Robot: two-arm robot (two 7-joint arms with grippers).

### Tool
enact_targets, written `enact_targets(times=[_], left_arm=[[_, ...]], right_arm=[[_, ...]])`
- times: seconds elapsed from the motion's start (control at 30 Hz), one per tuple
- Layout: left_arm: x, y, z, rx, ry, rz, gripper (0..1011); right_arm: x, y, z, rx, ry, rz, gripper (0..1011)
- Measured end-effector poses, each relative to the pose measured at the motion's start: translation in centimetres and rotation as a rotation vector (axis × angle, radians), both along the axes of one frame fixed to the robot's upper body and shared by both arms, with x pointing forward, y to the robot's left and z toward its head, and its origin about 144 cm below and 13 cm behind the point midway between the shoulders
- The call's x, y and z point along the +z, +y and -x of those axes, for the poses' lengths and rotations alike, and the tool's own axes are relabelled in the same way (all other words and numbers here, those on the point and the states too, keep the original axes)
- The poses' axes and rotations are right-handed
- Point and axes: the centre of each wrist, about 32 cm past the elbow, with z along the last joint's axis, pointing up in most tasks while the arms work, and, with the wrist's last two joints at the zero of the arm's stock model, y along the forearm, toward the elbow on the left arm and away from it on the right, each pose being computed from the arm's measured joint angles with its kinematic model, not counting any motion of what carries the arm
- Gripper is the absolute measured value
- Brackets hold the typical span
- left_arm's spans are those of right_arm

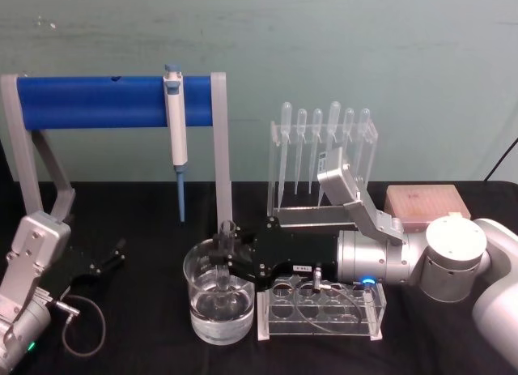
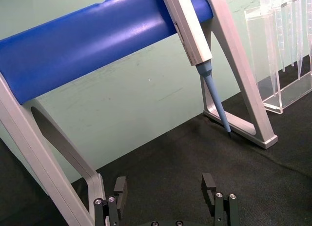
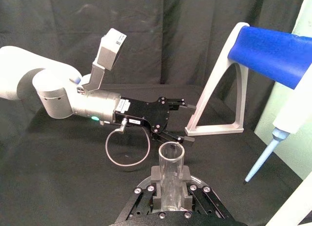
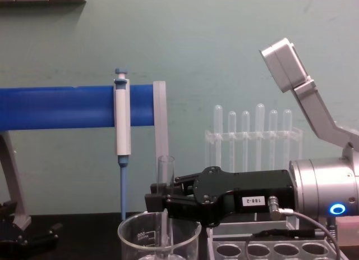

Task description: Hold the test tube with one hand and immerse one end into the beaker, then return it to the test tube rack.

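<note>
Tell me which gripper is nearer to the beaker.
Right. The right gripper is over the beaker, jaws shut on the test tube that dips inside its rim. The left gripper rests well off to the beaker's left, jaws open, apart from it.

Clear glass test tube [image 1: 227, 233]; clear glass beaker [image 1: 198, 302], white printed graduations [image 4: 140, 236]; black right tool [image 1: 229, 259], white number label [image 4: 254, 200]; blue cylindrical bar [image 1: 105, 101] at 10 o'clock; black counter [image 1: 146, 343].

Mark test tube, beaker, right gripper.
test tube [image 4: 166, 171]: chest view, upper wall below the rim.
beaker [image 1: 194, 298]: head view, left wall.
right gripper [image 4: 159, 202]: chest view, between fingertips at the tube.
</note>
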Motion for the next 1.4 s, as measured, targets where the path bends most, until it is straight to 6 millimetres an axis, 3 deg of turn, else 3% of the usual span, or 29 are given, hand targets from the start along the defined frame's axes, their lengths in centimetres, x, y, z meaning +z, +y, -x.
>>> enact_targets(times=[1.4], left_arm=[[0.0, 0.0, 0.0, 0.0, 0.0, 0.0, 1000]], right_arm=[[0.0, 0.0, 0.0, 0.0, 0.0, 0.0, 225]])
